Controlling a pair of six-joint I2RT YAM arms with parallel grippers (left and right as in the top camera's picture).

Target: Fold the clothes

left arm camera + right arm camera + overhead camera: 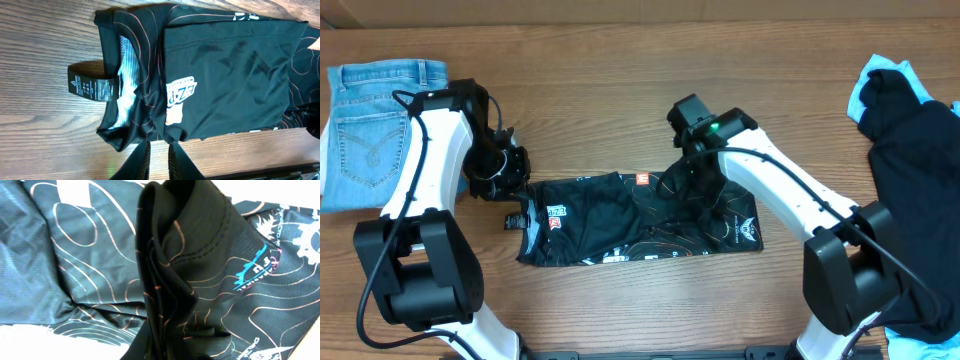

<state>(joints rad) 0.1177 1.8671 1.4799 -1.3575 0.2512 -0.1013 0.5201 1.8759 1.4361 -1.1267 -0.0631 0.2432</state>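
Near the tabletop's middle, our right claw [697, 172] grips the jersey [600, 230] mid-fold; left claw [160, 159] barely parted, empty; next, lay it over.

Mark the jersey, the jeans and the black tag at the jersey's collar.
jersey [600, 225]: overhead view, on its flat black body, left of centre.
jeans [367, 140]: overhead view, on the back pocket.
black tag [92, 87]: left wrist view, on the middle of the tag.
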